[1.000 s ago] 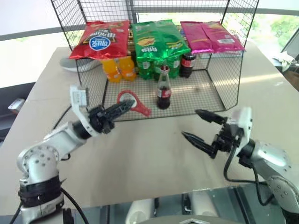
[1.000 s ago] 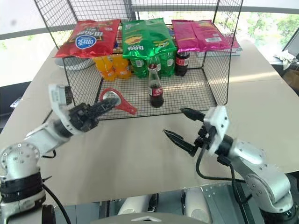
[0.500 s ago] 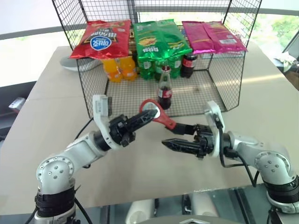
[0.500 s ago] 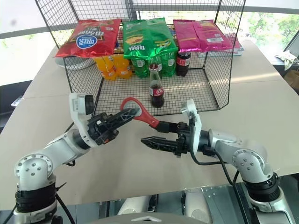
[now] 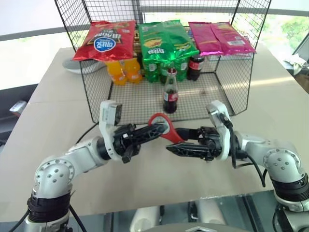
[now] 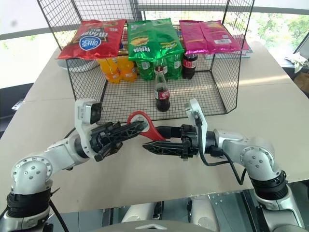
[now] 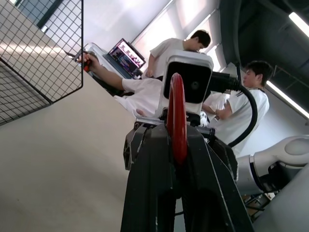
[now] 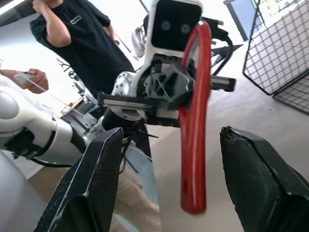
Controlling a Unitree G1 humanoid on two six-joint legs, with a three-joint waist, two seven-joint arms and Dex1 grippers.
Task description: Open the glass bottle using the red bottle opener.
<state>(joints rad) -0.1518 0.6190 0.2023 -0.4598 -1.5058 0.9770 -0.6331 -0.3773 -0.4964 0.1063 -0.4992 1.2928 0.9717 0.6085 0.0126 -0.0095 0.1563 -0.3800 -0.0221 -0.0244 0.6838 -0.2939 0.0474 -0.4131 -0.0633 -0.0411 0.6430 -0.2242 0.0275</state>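
Note:
The glass bottle (image 5: pixel 169 92) stands upright and capped on the floor of the wire basket, behind both grippers. My left gripper (image 5: pixel 153 129) is shut on the ring head of the red bottle opener (image 5: pixel 164 126) and holds it above the table in front of the basket. The opener's handle points towards my right gripper (image 5: pixel 173 140). That gripper is open, with one finger on each side of the handle. In the right wrist view the opener (image 8: pixel 195 121) hangs between the fingers (image 8: pixel 96 183) with a gap on both sides. In the left wrist view the opener (image 7: pixel 176 116) stands edge-on in the shut fingers (image 7: pixel 154 183).
The wire basket (image 5: pixel 231 92) holds red, green and pink snack bags (image 5: pixel 161 41), orange soda bottles (image 5: pixel 120 71) and a dark plastic bottle (image 5: pixel 194 67) at the back. A pale dish (image 5: pixel 72 67) lies left of the basket. People (image 8: pixel 82 34) stand beyond the table.
My left gripper carried the opener from the basket's front towards the table's middle. My right gripper swung in leftwards, its fingers narrowing around the opener's handle.

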